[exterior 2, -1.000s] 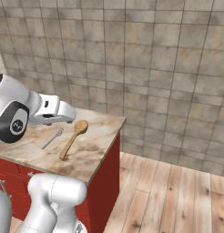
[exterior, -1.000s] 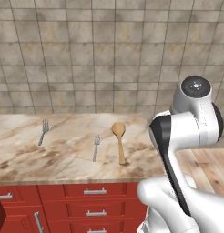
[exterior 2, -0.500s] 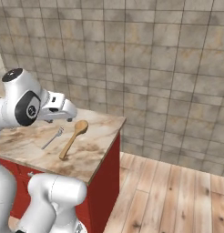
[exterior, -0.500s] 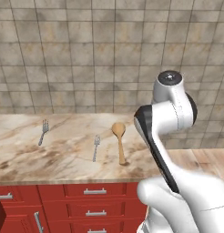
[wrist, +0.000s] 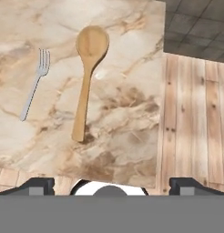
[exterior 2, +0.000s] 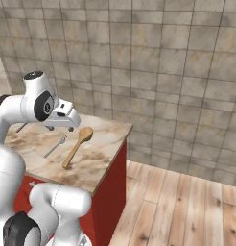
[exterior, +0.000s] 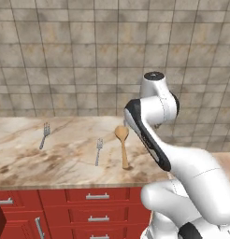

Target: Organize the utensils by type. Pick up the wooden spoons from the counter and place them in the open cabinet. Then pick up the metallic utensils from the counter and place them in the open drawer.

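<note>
Hand view looks down on the wooden spoon [wrist: 89,77] lying flat on the counter [wrist: 127,113]. It sits ahead of the gripper [wrist: 109,185] and a little to the left in that picture. The spoon's long line runs away from the claw, tipped a bit sideways — handle end nearer, round bowl farther. A thin grey fork [wrist: 34,84] lies just beside it, not touching. The claw is spread wide and holds nothing — it hangs above the counter's near edge, so I think it must go forward and down.
</note>
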